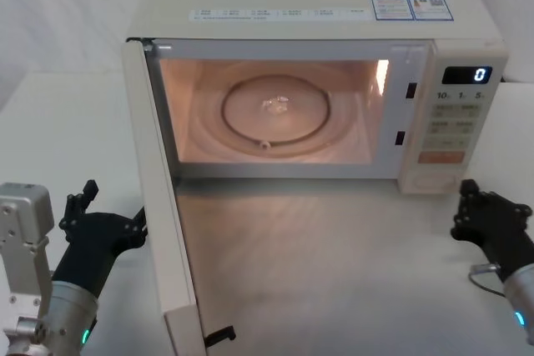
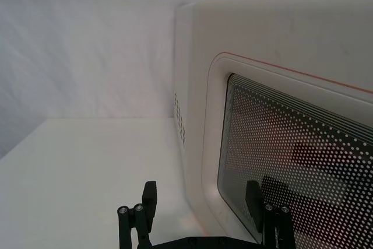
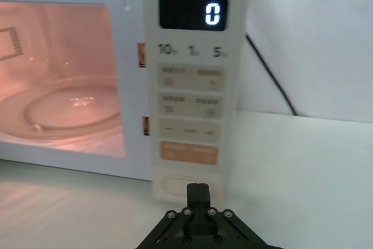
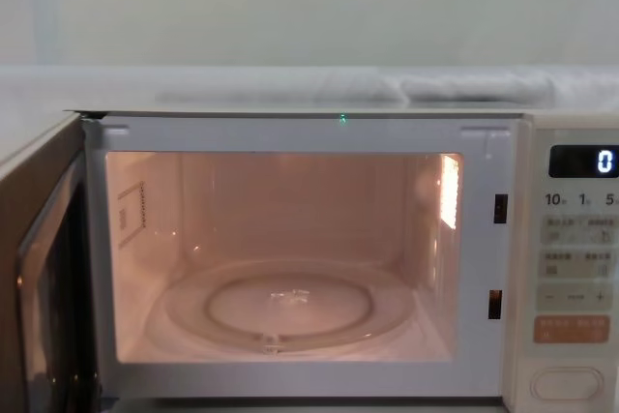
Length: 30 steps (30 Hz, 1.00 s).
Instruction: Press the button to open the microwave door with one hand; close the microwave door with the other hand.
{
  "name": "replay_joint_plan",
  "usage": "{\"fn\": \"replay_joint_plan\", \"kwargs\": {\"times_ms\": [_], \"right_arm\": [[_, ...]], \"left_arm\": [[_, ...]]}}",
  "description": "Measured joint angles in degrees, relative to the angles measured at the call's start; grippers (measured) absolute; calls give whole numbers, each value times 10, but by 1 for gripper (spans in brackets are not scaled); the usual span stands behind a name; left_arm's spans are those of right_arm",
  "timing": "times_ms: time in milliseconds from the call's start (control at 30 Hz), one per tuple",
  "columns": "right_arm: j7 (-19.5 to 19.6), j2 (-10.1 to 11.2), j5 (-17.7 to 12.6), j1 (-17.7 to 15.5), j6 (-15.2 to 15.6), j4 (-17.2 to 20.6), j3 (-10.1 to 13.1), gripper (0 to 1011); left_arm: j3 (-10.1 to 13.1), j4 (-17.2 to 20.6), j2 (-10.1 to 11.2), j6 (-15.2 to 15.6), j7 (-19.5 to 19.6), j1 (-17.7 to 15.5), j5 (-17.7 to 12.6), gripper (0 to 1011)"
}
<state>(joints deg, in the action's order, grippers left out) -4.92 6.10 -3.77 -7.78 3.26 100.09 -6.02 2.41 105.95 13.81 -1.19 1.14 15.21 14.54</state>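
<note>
Microwave door [image 1: 163,206] swung wide open, cavity lit, glass turntable [image 1: 275,110] inside. Left gripper [image 2: 201,205] fingers spread, empty, just outside door. Right gripper [image 3: 198,193] fingers closed, empty, near button [image 3: 183,183].

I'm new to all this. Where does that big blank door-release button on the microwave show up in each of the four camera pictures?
Head view: the button is at the panel's bottom, right of the lit cavity.
Left wrist view: not in it.
Right wrist view: low centre, just above the right gripper.
Chest view: bottom right corner.
Shared landmark: the orange key directly above the button.
</note>
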Motion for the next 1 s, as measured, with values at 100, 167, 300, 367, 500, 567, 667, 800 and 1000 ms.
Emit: {"fn": "replay_joint_plan", "kwargs": {"times_ms": [100,167,300,367,500,567,667,800,1000], "right_arm": [[3,5,3,-14,5,20,12,0],[4,7,4,-21,8,28,18,0],[6,12,4,-33,11,46,39,0],[6,12,4,-34,11,49,45,0],[4,14,3,-30,11,51,57,0],[2,15,3,-26,11,50,59,0],[-6,16,-1,-18,10,44,61,0],[-24,21,-17,-3,9,29,62,0],[-38,30,-32,3,9,19,64,0]], "left_arm": [[0,0,0,0,0,0,0,1001],[0,0,0,0,0,0,0,1001],[0,0,0,0,0,0,0,1001],[0,0,0,0,0,0,0,1001],[0,0,0,0,0,0,0,1001],[0,0,0,0,0,0,0,1001],[0,0,0,0,0,0,0,1001],[0,0,0,0,0,0,0,1001],[0,0,0,0,0,0,0,1001]]}}
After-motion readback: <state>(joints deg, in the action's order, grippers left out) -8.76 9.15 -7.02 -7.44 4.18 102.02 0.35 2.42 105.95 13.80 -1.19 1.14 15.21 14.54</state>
